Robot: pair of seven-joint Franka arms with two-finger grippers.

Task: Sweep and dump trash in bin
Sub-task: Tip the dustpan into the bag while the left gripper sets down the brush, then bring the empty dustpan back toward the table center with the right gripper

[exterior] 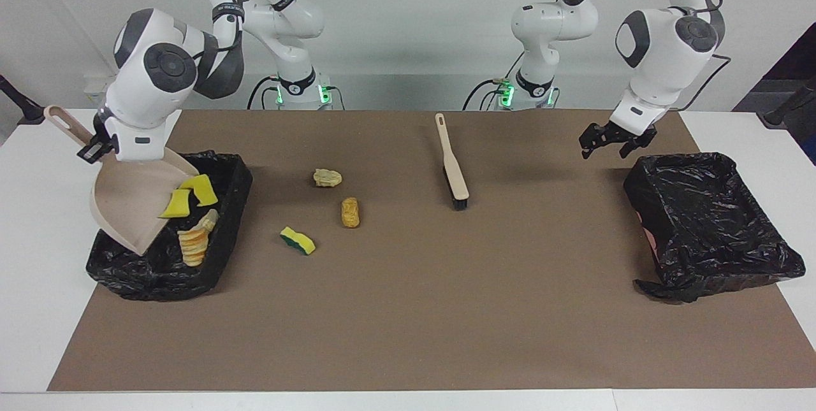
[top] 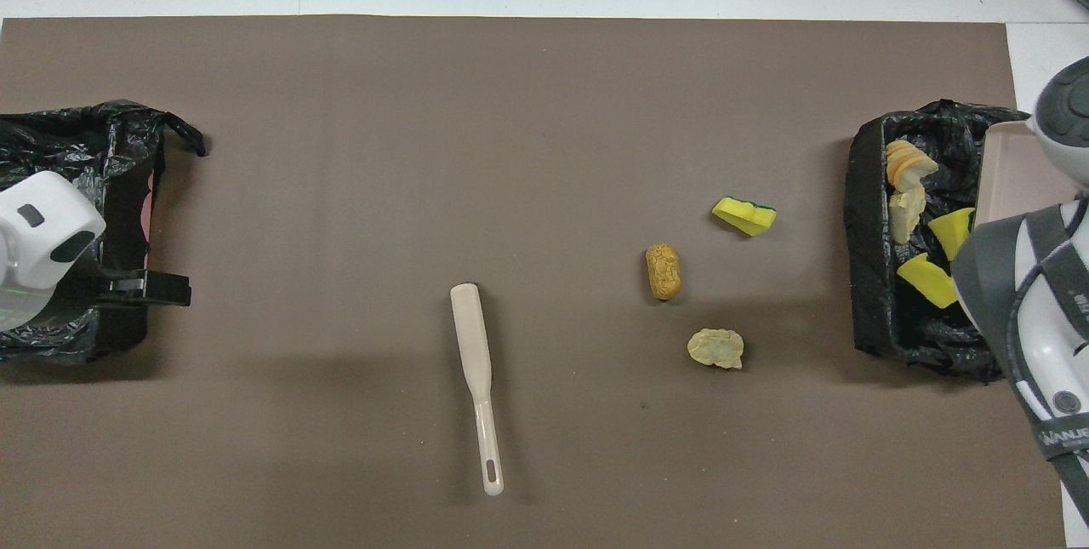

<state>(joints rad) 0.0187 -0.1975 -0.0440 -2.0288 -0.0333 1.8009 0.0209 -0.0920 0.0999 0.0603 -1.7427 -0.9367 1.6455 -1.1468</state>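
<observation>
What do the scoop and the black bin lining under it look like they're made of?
The dustpan looks like matte beige plastic: smooth, rigid, one even colour. The bin is lined with thin black plastic film, probably a rubbish bag: it is glossy, crinkled and bunched along the rim.

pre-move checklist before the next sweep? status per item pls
1. Dustpan held by right gripper, tilted over the bin at the right arm's end: ok.
2. Load out of the pan: not ok, two yellow sponge pieces sit at its lip; orange lumps lie in the bin.
3. Mat swept: not ok, green-backed sponge, brown lump and pale lump lie on it.
4. Brush free on the mat: ok.
5. Left gripper empty, jaws open, by the other bin: ok.
</observation>
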